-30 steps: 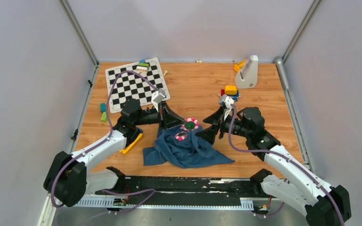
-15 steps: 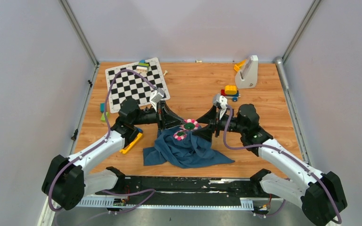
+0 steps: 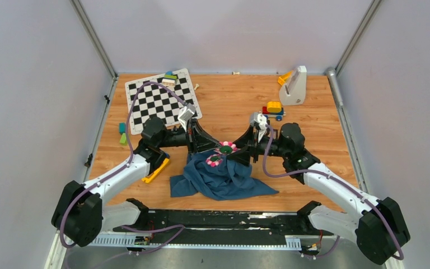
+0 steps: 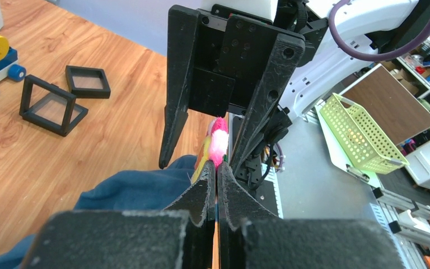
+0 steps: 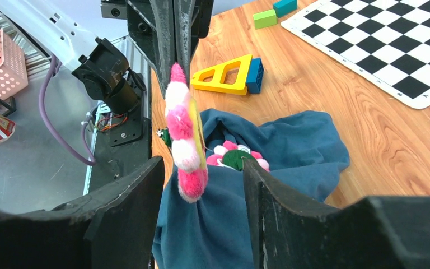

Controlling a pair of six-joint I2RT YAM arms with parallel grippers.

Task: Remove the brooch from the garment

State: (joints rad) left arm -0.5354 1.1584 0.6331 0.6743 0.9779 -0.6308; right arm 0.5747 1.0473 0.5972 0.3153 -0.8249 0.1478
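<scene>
The garment (image 3: 224, 179) lies in the near middle of the table (image 3: 229, 95). At the garment's far edge the brooch (image 5: 183, 134) stands on edge between the fingers of the right gripper (image 5: 202, 163), and the tips of the left gripper (image 4: 216, 168) pinch the brooch's edge. A smaller flower piece (image 3: 215, 161) lies on the garment, nearer than the brooch. Just left of the garment lies a triangular frame (image 3: 158, 168). Behind the garment to the left lies a chessboard (image 3: 159, 101). Behind it to the right sits a toy car (image 3: 273, 109), with a stand (image 3: 295, 85) farther back.

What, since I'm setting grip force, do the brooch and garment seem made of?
The brooch looks like plush or felt, matte: its pink and white petals are fuzzy and puffy. The garment looks like soft matte blue cloth, knit or woven unclear: it slumps in loose folds.
</scene>
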